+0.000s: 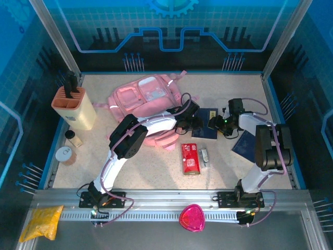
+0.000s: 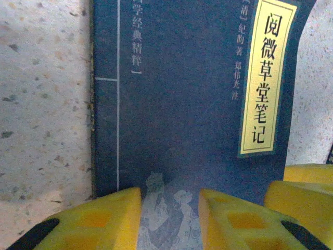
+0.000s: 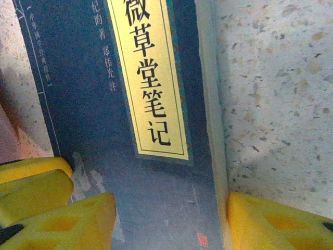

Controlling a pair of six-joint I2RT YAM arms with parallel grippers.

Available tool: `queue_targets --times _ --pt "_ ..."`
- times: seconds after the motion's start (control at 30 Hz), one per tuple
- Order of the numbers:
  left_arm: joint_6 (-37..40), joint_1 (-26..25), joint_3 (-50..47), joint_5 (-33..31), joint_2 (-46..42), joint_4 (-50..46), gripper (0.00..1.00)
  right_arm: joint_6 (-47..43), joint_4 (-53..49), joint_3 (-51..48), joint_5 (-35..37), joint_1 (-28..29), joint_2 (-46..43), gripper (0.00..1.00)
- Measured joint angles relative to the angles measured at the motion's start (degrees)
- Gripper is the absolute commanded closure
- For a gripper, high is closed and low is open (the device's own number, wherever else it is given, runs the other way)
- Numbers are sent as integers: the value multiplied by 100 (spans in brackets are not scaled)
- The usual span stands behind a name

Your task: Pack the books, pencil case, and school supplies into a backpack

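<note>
navy-blue book [image 1: 206, 130] lies flat on the speckled table [image 1: 156, 172], a little right of its middle. both grippers are at it, one from each side, so neither arm is clearly nearer. from the left wrist, the left gripper [image 2: 169, 208] sits at one short end of the cover, with the book's long axis running straight away from the fingers. its jaws stand apart with cover showing in the gap, clamped on nothing. the right gripper [image 3: 171, 221] also has its jaws apart, straddling one long edge: one finger over the cover, the other over bare table just beside the page edge. the next move likely turns on that edge, with a pinch there to lift the book. pink backpack [image 1: 145, 101] lies just left of the book, toward the table's far edge, on the left arm's side.
</note>
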Motion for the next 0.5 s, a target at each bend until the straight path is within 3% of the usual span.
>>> queue_targets --times 0.5 --pt "4 15 -2 -83 0 -15 67 -157 -140 -9 -223 -15 -496 61"
